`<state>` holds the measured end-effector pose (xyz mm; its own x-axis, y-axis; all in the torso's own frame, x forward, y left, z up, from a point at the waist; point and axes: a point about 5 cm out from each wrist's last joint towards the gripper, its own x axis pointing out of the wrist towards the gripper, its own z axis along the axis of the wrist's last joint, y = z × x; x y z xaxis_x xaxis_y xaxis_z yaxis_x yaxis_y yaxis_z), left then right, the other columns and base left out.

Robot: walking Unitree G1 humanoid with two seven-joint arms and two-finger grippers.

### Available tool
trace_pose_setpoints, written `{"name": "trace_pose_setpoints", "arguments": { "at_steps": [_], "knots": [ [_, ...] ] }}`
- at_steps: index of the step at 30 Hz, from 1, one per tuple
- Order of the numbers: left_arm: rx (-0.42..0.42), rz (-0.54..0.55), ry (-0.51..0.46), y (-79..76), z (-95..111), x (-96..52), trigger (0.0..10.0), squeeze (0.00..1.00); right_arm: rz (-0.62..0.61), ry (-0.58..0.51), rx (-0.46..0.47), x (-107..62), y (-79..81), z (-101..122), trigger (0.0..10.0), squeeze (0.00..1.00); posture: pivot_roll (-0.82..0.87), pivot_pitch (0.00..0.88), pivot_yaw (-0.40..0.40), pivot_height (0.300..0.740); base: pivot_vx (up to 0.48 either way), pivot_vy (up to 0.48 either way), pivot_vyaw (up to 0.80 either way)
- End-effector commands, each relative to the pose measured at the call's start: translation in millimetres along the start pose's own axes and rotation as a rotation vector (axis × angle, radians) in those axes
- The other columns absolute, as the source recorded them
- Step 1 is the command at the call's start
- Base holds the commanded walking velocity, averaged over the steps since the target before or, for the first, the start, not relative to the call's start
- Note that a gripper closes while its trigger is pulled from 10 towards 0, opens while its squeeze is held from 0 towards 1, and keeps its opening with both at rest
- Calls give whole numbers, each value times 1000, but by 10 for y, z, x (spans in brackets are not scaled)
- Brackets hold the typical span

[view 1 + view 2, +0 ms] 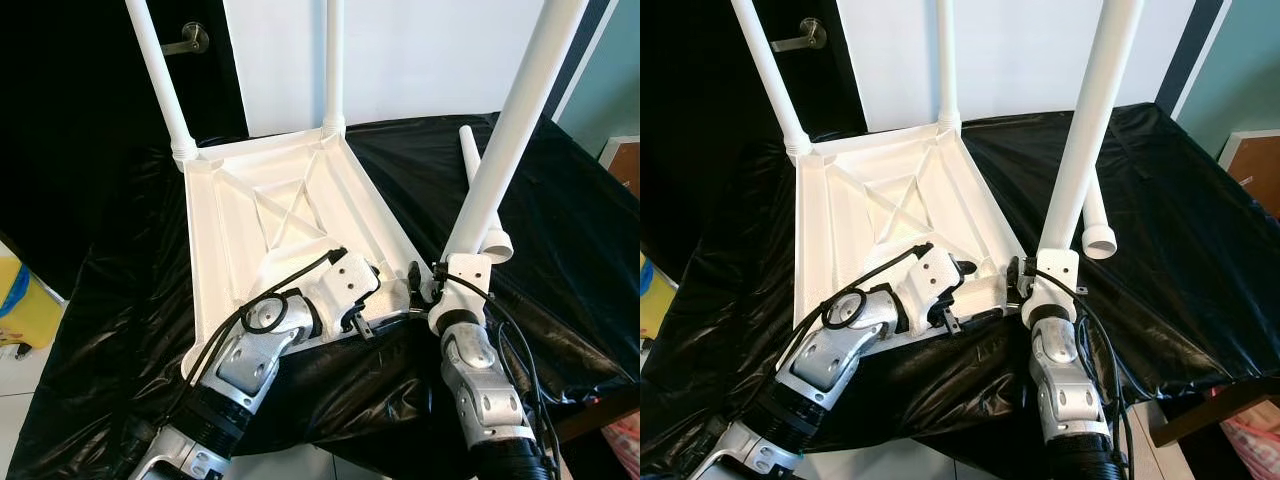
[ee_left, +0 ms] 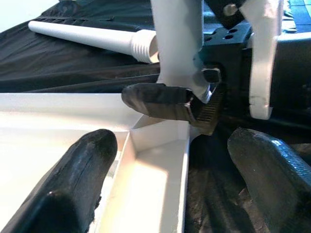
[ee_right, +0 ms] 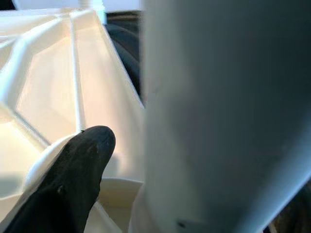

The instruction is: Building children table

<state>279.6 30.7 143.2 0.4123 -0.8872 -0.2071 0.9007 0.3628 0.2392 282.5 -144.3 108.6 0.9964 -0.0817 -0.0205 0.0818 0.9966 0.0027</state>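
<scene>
Left eye view: I am standing over an upturned white tabletop (image 1: pixel 270 215) that is lying underside-up on a black sheet (image 1: pixel 560 250) covering the work surface. Its ribbed underside with a crossed brace is facing me. Two white legs are already standing upright in the far corners, the far-left leg (image 1: pixel 160 80) and the far-right leg (image 1: pixel 334 60).

My right gripper (image 1: pixel 1025 285) is open around a third leg (image 1: pixel 510 130) low on its shaft, and the leg is standing roughly upright, tilted slightly to my right, at the tabletop's near-right corner. In the right wrist view, one black finger (image 3: pixel 73 179) is standing clear of the pale shaft (image 3: pixel 223 111), with a round corner socket (image 3: pixel 114 187) showing just under it. I cannot tell whether the leg's end is seated in that socket.

My left gripper (image 2: pixel 165 194) is hovering at the same corner with its fingers spread apart, one finger (image 2: pixel 73 184) over the tabletop's inner side and the other outside the rim, touching nothing that I can make out.

A fourth, loose leg (image 1: pixel 1097 225) is lying flat on the sheet just beyond my right wrist, its threaded end visible in the left wrist view.

A dark door with a metal handle (image 1: pixel 188 42) is standing behind the table.
</scene>
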Motion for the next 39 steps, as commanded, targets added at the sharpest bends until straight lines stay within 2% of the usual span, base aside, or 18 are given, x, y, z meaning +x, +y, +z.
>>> {"name": "trace_pose_setpoints", "arguments": {
  "at_steps": [1,4,5,7,10,11,13,16,17,24,25,26,27,28,37,38,39],
  "knots": [
    [14,42,11,64,-14,-10,10000,0,63,-30,2,-42,-14,20,10000,769,-149,0,9,740,0,0,0],
    [16,43,13,72,-14,-15,10000,0,94,-40,1,-59,-28,25,10000,769,-151,0,13,740,0,0,0],
    [16,39,12,69,-15,-16,10000,0,154,-60,-8,-50,-54,49,10000,0,-155,0,17,740,0,0,0],
    [16,39,12,69,-15,-16,10000,0,154,-60,-8,-50,-54,49,10000,0,-155,0,17,740,0,0,0],
    [15,22,7,42,-11,-6,10000,0,263,-92,-30,4,-115,108,10000,0,-158,0,22,740,0,0,0],
    [15,22,7,42,-11,-6,10000,0,263,-92,-30,4,-115,108,10000,0,-158,0,22,740,0,0,0],
    [-6,-12,-5,3,7,0,10000,0,378,-106,-60,64,-172,165,10000,0,-157,0,24,740,0,0,0],
    [-16,-26,-10,-11,15,-1,10000,0,412,-110,-71,78,-188,181,10000,0,-157,0,24,740,0,0,0],
    [-34,-49,-21,-37,30,-8,10000,0,483,-101,-91,104,-203,193,10000,0,-157,0,27,740,0,0,0],
    [-53,-85,-34,-82,56,-16,10000,0,620,-68,-144,170,-254,203,10000,0,-152,0,29,740,0,0,0],
    [-52,-86,-35,-83,60,-16,10000,0,647,-51,-164,189,-278,187,4863,0,-146,0,25,740,0,0,0],
    [-51,-84,-35,-80,63,-21,10000,0,666,-35,-181,201,-299,168,3059,0,-146,0,25,740,0,0,0],
    [-51,-84,-35,-80,63,-21,10000,0,666,-35,-181,201,-299,168,3059,0,-146,0,25,740,0,0,0],
    [-50,-83,-36,-76,65,-24,10000,0,684,-26,-189,209,-319,155,0,0,-146,0,25,740,0,0,0],
    [-55,-74,-33,-71,64,-34,10000,0,708,12,-203,205,-410,78,0,0,-142,0,22,740,0,0,0],
    [-56,-73,-31,-71,65,-37,10000,0,703,20,-204,204,-426,65,1451,0,-145,0,23,740,0,0,0],
    [-56,-73,-30,-72,65,-39,10000,0,699,25,-205,202,-437,56,1451,0,-146,0,24,740,0,0,0]
  ]
}}
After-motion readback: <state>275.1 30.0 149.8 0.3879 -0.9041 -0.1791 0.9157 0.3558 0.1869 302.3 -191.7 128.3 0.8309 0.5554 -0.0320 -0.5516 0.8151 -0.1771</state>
